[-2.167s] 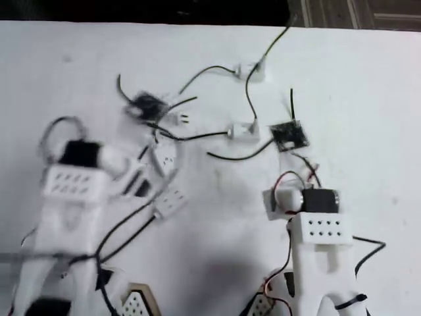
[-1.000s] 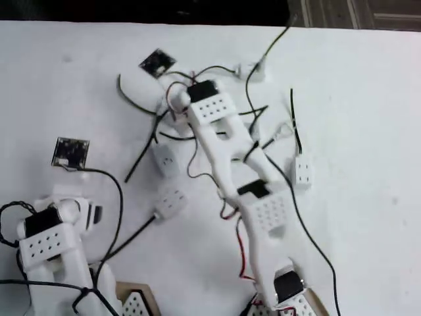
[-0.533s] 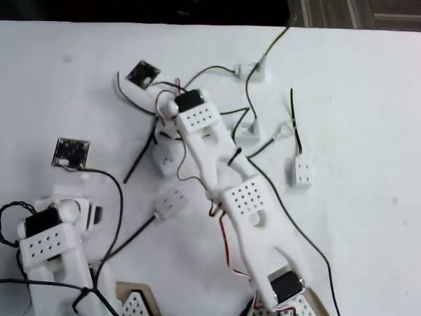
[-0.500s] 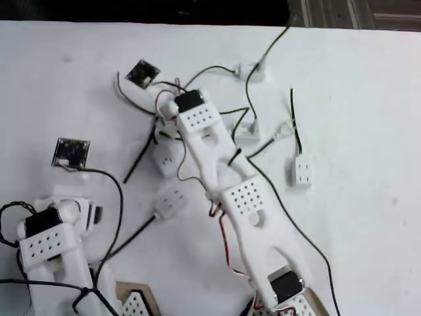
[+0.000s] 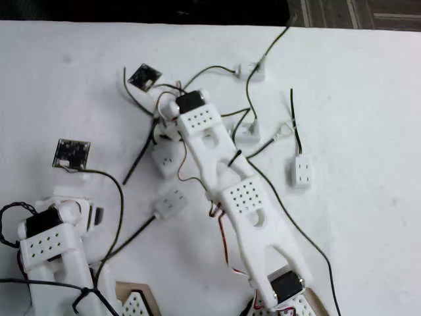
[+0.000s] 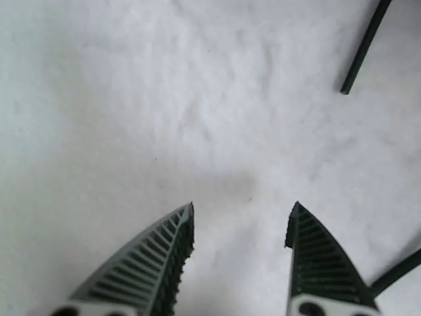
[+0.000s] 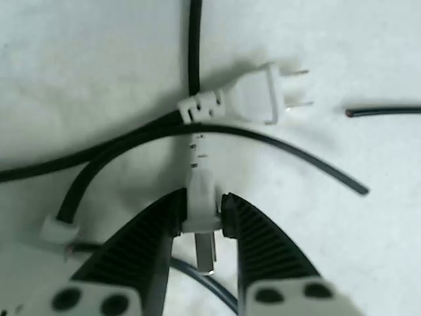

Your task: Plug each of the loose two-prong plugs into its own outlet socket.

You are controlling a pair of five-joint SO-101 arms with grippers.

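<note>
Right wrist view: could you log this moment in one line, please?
right gripper: shut on white plug | left gripper: open over table | two-prong plug: loose

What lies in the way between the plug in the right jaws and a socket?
A black cable crosses just beyond the held plug, and a second plug lies past it. In the high view the nearest socket sits beside the right arm, which hides the gap between them.

White arms (image 5: 247, 204), ribbed black hands (image 6: 242, 207)

Two arms (image 5: 223, 171), two small dark boards (image 5: 71, 153), three loose white plugs (image 7: 243, 99), three empty outlet sockets (image 5: 300, 171).
</note>
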